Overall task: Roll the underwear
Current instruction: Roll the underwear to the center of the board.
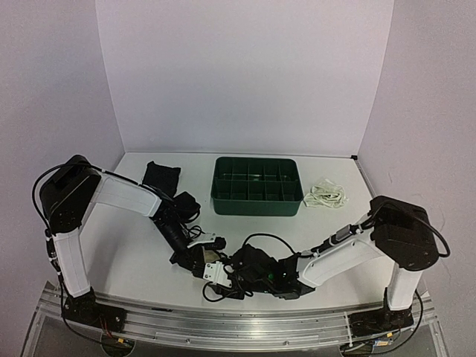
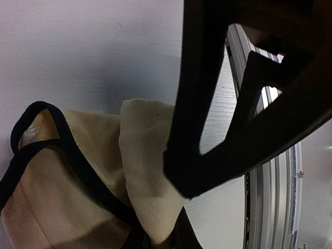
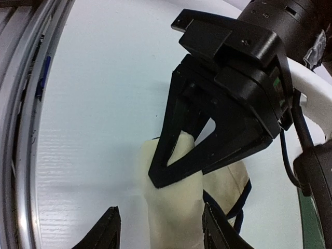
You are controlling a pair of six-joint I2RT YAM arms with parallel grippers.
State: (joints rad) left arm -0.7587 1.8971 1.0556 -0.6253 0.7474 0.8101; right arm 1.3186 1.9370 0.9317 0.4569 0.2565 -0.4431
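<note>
At the near edge of the desk (image 1: 134,253), just beyond the metal rail (image 1: 245,316), the two wrists crowd together. From above they hide nearly all of the cream underwear (image 2: 57,207), leaving only a small pale patch between them. The left claw (image 3: 161,179) is closed on a folded flap of that cream cloth, though its own camera shows only its tips at the bottom edge, and the big dark finger in that view is the right claw's. The right claw (image 3: 163,231) stands open. Only its two tips show at the bottom of its view, one on either side of the cloth: the left tip is clear of it, and I cannot tell whether the right tip touches. The cream piece is bunched into a loose lengthwise fold whose long axis runs from the right claw toward the left. Its black-trimmed edges trail off to one side, and how far it is rolled cannot be made out. The desk is smooth and white, boxed in by plain pale walls (image 1: 245,74) at the back and both sides. Farther back on the left, the black underwear (image 1: 161,175) lies flat, its long axis pointing roughly away from the arms, with its near end partly hidden by the left arm. The green tray (image 1: 256,205) sits at centre back. To its right a bundle of white cord (image 1: 327,195) lies coiled, too small to read its direction.
</note>
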